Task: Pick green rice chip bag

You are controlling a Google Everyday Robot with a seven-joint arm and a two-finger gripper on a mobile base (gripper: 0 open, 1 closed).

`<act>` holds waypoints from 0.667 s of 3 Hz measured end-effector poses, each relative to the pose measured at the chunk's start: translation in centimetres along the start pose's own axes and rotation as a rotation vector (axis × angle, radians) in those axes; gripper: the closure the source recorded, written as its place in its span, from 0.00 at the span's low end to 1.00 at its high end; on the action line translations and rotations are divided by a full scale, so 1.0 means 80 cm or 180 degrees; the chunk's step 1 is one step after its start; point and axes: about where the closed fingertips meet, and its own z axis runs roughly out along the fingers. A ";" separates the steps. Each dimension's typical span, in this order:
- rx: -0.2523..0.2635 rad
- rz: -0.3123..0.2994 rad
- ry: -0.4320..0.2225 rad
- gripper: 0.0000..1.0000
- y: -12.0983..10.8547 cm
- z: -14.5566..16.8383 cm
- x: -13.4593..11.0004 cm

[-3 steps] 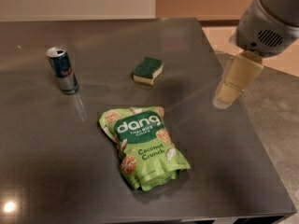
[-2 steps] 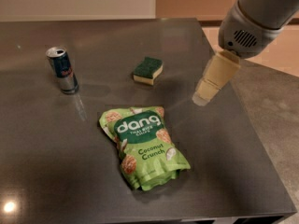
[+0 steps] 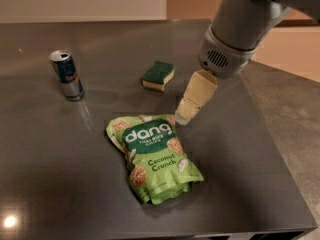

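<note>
The green rice chip bag lies flat on the dark table, a crinkly lime-green pouch with a dark green "dang" label and "Coconut Crunch" text. My gripper reaches in from the upper right on a grey arm. Its cream-coloured fingers point down and left. Their tips hang just above the bag's upper right corner.
A blue and silver drink can stands upright at the left. A green-and-yellow sponge lies behind the bag. The dark table ends at the right and front edges, with a lighter floor beyond.
My gripper and arm have moved left and down, from over the table's right part to just above the bag's upper right corner. The bag, can and sponge have not moved.
</note>
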 end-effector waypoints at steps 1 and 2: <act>0.0017 0.0199 0.0131 0.00 0.018 0.020 -0.006; -0.0002 0.0313 0.0214 0.00 0.038 0.034 -0.013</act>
